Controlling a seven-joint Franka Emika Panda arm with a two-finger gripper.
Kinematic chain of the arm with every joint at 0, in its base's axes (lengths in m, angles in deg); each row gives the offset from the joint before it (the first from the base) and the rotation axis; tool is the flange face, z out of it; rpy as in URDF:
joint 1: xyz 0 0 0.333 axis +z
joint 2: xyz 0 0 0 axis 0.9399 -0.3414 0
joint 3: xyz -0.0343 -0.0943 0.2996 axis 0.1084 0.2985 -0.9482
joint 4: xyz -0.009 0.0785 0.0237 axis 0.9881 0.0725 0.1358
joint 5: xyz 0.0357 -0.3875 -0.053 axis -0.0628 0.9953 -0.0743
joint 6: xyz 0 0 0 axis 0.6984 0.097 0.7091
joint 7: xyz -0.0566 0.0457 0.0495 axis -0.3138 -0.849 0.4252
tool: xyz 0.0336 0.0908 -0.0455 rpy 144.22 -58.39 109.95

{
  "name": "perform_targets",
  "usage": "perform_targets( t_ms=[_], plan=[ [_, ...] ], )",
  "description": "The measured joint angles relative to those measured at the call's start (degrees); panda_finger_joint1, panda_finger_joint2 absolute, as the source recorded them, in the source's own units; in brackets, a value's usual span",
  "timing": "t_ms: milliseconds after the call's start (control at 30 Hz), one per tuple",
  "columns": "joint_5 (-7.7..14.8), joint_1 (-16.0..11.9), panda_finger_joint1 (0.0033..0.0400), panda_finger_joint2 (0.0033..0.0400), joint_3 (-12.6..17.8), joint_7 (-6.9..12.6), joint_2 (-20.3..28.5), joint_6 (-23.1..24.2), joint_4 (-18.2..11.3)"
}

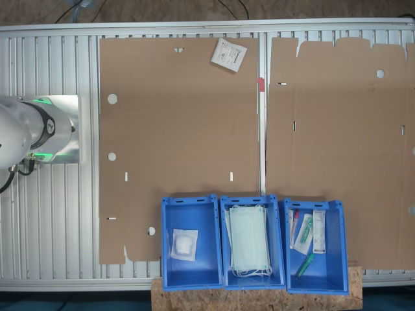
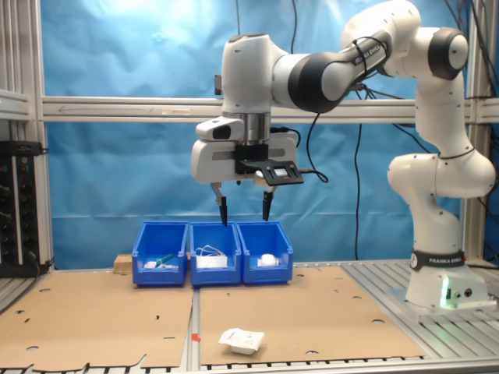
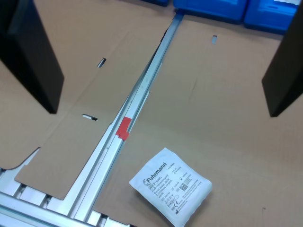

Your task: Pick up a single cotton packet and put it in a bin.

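Cotton packet (image 3: 171,186): flat on brown cardboard (image 3: 227,104), near red tape (image 3: 124,128).
Fingers (image 3: 33,56): spread apart, empty, above cardboard.

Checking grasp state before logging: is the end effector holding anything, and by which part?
Nothing is held. The end effector hangs open above the cardboard, fingers apart and empty; the cotton packet lies flat below it, untouched.

Dark print on cotton packet (image 3: 170,190)
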Motion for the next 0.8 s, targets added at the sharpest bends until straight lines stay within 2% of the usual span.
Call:
perform_targets(
  t_ms=[433, 800],
  plan=[
    [-1.94, 0.00, 0.0400, 0.0400, 0.00, 1.52, -2.05, 0.56, 0.00],
    [-2.59, 0.00, 0.0400, 0.0400, -0.01, 2.46, -5.10, 0.97, 0.00]
  ],
)
